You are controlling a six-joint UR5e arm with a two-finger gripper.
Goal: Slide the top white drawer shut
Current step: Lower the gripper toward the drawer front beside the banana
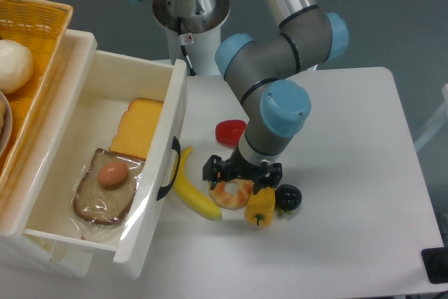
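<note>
At the lower left of the frame, nearest the camera, the top white drawer (105,152) stands pulled well out of its cabinet, its front panel with the black curved handle (168,171) facing right toward the middle of the table (350,173). Inside the drawer lie a slice of brown bread (101,197) topped with a small egg-like piece (112,172), wrapped in clear film, and behind it, higher in the frame, a yellow cheese slice (138,127).

Just right of the drawer front, a banana (192,190) lies on the table, its upper end close to the handle. Right of the banana sit a ring-shaped orange and white piece (232,190), a yellow pepper (260,204) touching it, and a small black round thing (288,197) beside the pepper.

The gripper (242,173) hangs over the ring-shaped piece, pointing down, its dark fingers spread apart to either side; it has hold of nothing. It is well apart from the drawer front, with the banana between them.

Further up, a red piece (229,131) lies on the table, partly behind the arm (280,68). In the upper left corner an orange wicker basket (38,26) sits on top of the cabinet, holding a white round thing (12,65). The arm's base (189,12) rises at the top centre.
</note>
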